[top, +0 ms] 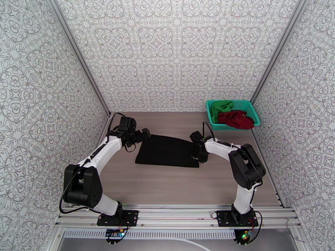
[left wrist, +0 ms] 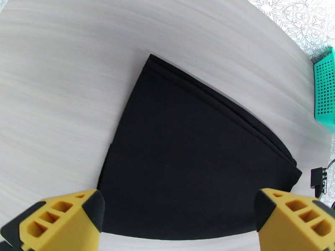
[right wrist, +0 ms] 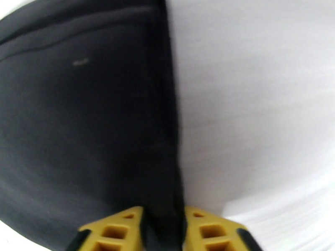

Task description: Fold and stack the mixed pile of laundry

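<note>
The black garment [top: 167,151] is spread flat, its long axis running from claw to claw. Its right hem is pinched between the pressed-together fingers of the right gripper [right wrist: 163,231] (the nearer arm), while the left gripper [left wrist: 178,214] is held wide open at the opposite edge. The red garment [top: 236,119] and green garment [top: 222,107] are seen in the basket [top: 234,127] beyond its far right corner

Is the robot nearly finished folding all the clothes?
Not nearly. The black cloth lies flat on the table. The right jaws are shut on its right edge; the left jaws hang open over its left side. The green cloth and the dotted red cloth wait crumpled in the basket, and nothing is stacked.
</note>
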